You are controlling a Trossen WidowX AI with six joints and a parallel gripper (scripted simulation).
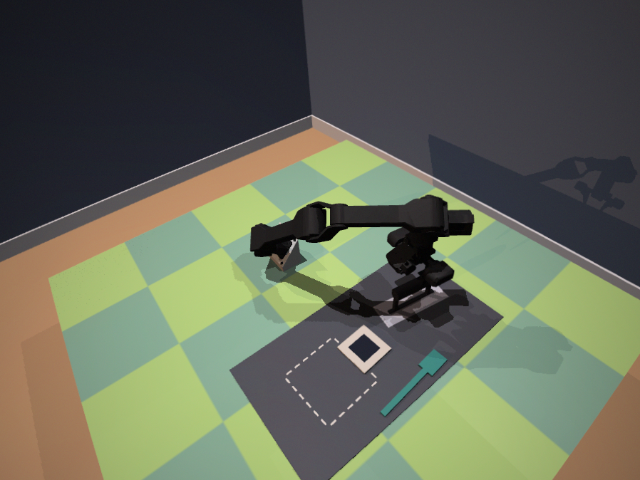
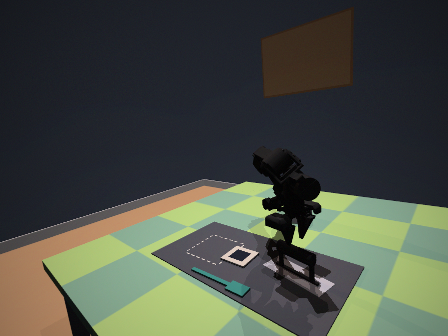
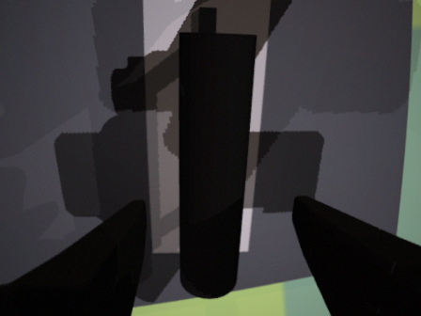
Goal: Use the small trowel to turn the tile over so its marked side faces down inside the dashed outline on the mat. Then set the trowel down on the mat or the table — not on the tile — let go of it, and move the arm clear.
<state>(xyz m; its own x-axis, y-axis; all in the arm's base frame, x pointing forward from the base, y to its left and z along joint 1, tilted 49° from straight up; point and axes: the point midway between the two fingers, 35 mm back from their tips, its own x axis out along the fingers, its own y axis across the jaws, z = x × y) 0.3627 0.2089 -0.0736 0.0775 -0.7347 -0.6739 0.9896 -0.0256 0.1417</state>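
Note:
The trowel (image 1: 405, 288) (image 2: 296, 251) (image 3: 216, 118) stands on the mat (image 1: 269, 372) (image 2: 166, 251) (image 3: 352, 56), its black bar handle raised above a pale flat blade. My gripper (image 2: 295, 240) (image 3: 221, 210) is open and empty just above the handle. In the wrist view the handle runs lengthwise between the two fingers, a little left of the middle. The square tile (image 1: 364, 347) (image 2: 239, 255) lies flat, its dark marked side up. One corner of it overlaps the dashed outline (image 1: 286, 379) (image 2: 214, 235); most of it lies outside.
A flat teal tool (image 1: 432, 362) (image 2: 237, 288) with a thin handle lies near the mat's edge, beside the tile. The mat lies on a green checkered table (image 1: 129, 372) (image 2: 126, 289). The arm's base (image 1: 284, 258) stands on the table at the left in the top view.

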